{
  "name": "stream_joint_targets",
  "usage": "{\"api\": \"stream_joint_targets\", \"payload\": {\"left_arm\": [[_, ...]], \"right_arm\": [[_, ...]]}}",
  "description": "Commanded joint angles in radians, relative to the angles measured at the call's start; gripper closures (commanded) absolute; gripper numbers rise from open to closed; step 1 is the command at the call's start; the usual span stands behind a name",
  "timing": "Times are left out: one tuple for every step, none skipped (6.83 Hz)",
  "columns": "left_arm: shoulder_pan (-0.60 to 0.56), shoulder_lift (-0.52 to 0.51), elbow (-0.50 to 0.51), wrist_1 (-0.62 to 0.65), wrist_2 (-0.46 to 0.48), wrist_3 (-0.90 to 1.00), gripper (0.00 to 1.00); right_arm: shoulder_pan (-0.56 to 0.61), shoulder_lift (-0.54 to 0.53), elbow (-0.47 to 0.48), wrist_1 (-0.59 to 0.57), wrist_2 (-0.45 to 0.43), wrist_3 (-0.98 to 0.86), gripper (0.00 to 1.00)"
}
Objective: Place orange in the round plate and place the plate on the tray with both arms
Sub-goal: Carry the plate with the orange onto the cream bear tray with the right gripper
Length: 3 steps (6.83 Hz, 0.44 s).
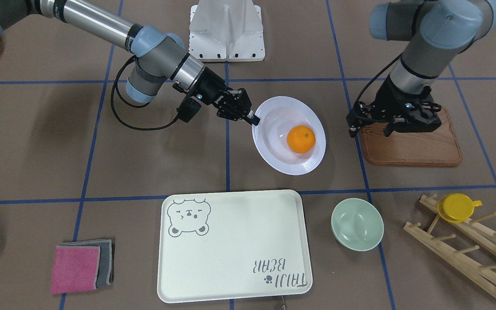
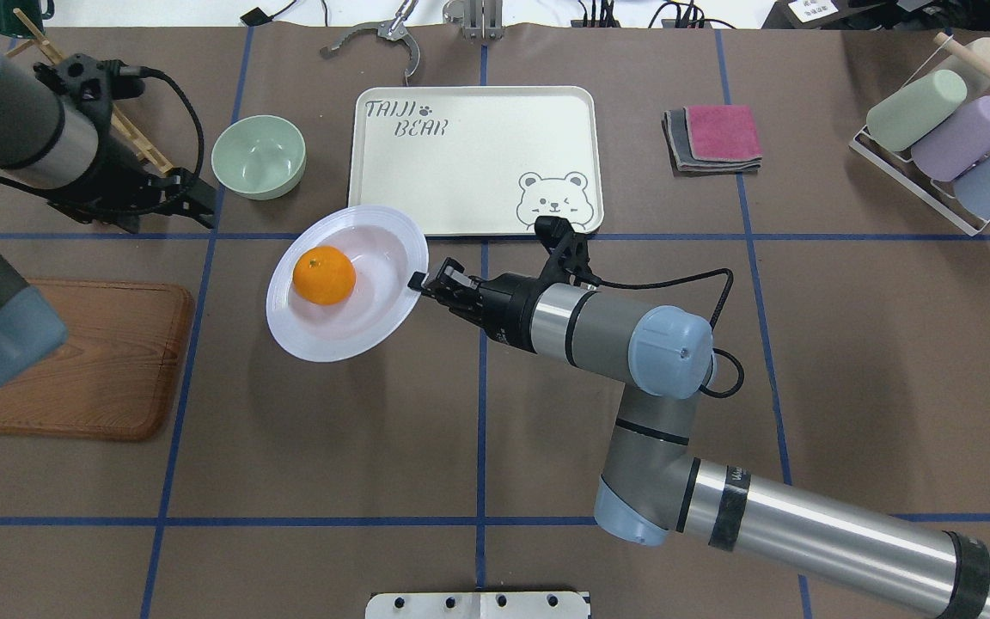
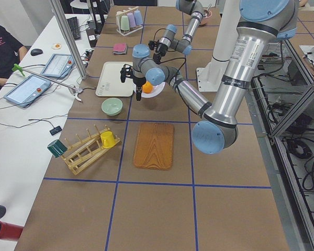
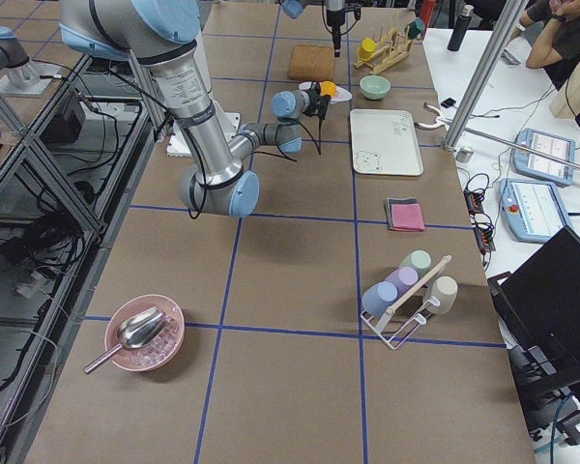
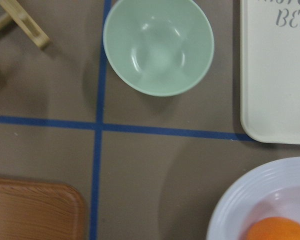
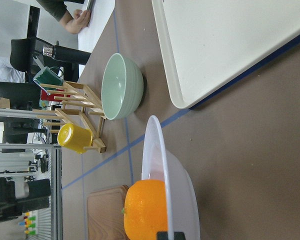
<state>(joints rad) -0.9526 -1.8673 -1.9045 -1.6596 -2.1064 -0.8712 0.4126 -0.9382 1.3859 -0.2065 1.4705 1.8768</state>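
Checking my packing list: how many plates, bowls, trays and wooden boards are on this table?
Plates: 1, the round plate
Bowls: 2, the pale-green bowl and the pink bowl
Trays: 1, the tray
Wooden boards: 1, the wooden board
Total: 5

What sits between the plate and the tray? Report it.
Nothing visible. Only bare table separates the plate, gripped at its rim by the right gripper, from the tray; the bowl sits off to one side.
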Motion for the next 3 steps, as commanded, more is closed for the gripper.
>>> {"api": "stream_joint_targets", "payload": {"left_arm": [[-0.102, 0.071, 0.011, -0.009, 0.0, 0.258, 0.04], [-0.11, 0.071, 0.022, -0.011, 0.002, 0.276, 0.04], [-0.11, 0.072, 0.028, -0.011, 0.002, 0.279, 0.04]], "right_arm": [[0.024, 0.006, -0.022, 0.015, -0.219, 0.137, 1.0], [0.031, 0.012, -0.084, 0.009, -0.299, 0.195, 1.0], [0.031, 0.027, -0.146, 0.0, -0.352, 0.202, 1.0]]}}
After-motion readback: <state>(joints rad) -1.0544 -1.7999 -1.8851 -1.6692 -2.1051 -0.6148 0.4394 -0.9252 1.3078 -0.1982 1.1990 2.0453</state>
